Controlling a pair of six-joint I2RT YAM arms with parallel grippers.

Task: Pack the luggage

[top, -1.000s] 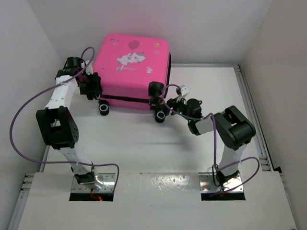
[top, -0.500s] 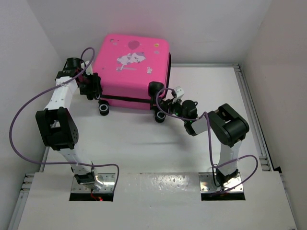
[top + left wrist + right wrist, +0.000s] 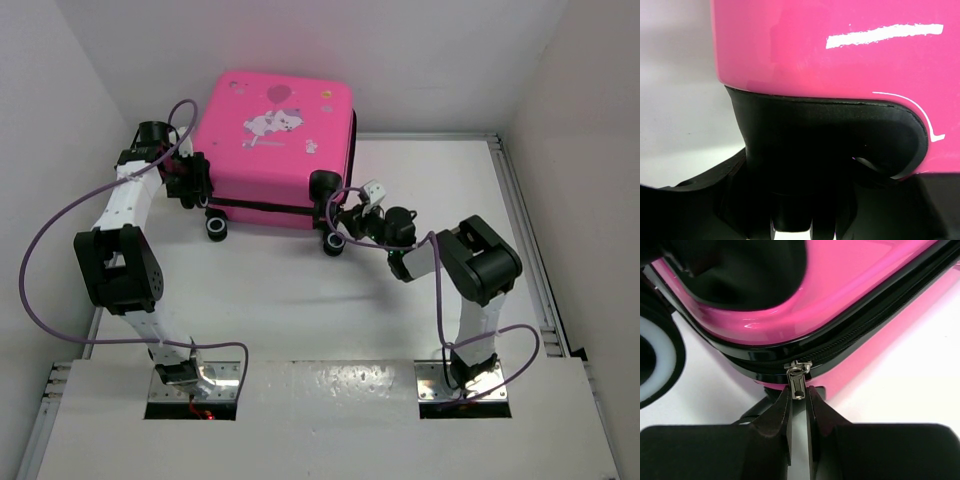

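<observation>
1. Right wrist view: the right pincer (image 3: pixel 798 401) is clenched on the zipper pull (image 3: pixel 797 381) of the luggage (image 3: pixel 850 285). It holds only the lower end of the small metal tab between its fingertips. So thin a hold could slip off if the arm drags at an angle to the zipper track instead of along it.
2. The luggage lies flat at the far side of the bench (image 3: pixel 300 300), printed shell up and wheels toward the arms. Only the left pincer holds it in place, so a hard tug on the zipper may slide or turn the whole case rather than run the slider.
3. The left pincer (image 3: pixel 192 180) sits against the case's near left corner, close to a black wheel housing (image 3: pixel 830 135). It is clenched on that housing. Even so, the brace may give way under the pull.
4. A wheel (image 3: pixel 655 360) stands just beside the right pincer, near where the track bends round the corner. The fingers could knock against it, or the slider could jam at the bend.
5. The purple cable (image 3: pixel 330 205) loops close to that same wheel and might snag.
</observation>
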